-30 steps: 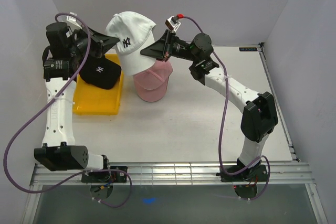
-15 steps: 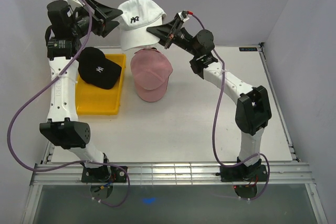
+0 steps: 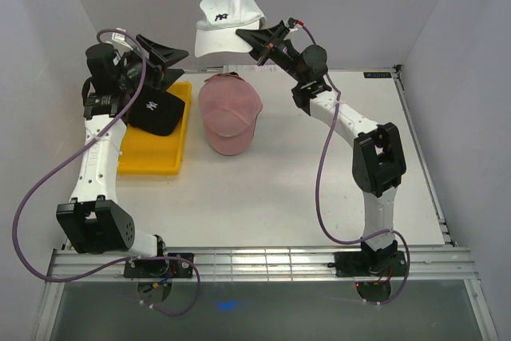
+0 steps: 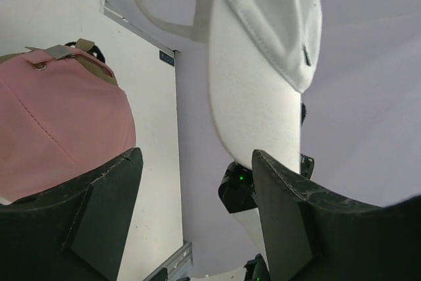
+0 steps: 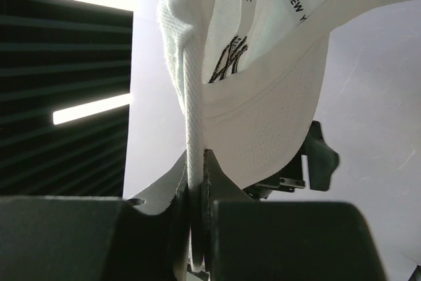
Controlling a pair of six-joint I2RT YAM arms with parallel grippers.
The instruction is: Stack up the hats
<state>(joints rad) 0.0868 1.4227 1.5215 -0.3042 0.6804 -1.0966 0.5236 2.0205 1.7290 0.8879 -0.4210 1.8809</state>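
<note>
On the counter (image 3: 319, 197), a yellow tray (image 3: 148, 161) lies at the left with a black cap (image 3: 152, 111) on its far end. Just right of the tray sits the pink cap (image 3: 227, 109). The left pincer (image 3: 165, 62) hangs over the tray's far end, jaws spread wide and gripping nothing. Farther back, the right pincer (image 3: 254, 40) is clamped tight on the edge of the white cap (image 3: 227, 9), holding it in the air beyond the pink one.

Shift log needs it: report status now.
Right pincer shut on white cap, held high, clear of pink cap. Left pincer open, empty, near black cap in tray. Nothing seen blocking.
</note>
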